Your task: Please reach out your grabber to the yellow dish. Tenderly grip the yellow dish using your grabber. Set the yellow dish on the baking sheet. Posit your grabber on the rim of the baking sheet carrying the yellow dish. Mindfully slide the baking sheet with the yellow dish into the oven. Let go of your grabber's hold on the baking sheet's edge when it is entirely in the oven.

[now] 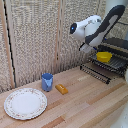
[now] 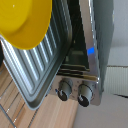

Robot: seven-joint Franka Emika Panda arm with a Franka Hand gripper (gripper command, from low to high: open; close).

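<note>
The yellow dish [image 1: 104, 56] sits on the dark barred baking sheet [image 1: 114, 63], which sticks out of the front of the oven [image 1: 119, 44] at the exterior view's right. My grabber [image 1: 86, 48] hangs just beside the dish, toward the exterior view's left and slightly higher, apart from it. Its fingers are too small and dark to show whether they are open. In the wrist view the yellow dish [image 2: 24, 21] lies close by on the ribbed baking sheet [image 2: 42, 67], with the oven [image 2: 82, 60] and its two knobs behind. No fingers show there.
On the wooden table stand a blue cup [image 1: 47, 81], a small orange block [image 1: 61, 89] and a large white floral-rimmed plate [image 1: 25, 103]. A wire rack [image 1: 95, 71] juts out low in front of the oven. A woven screen [image 1: 35, 35] forms the backdrop.
</note>
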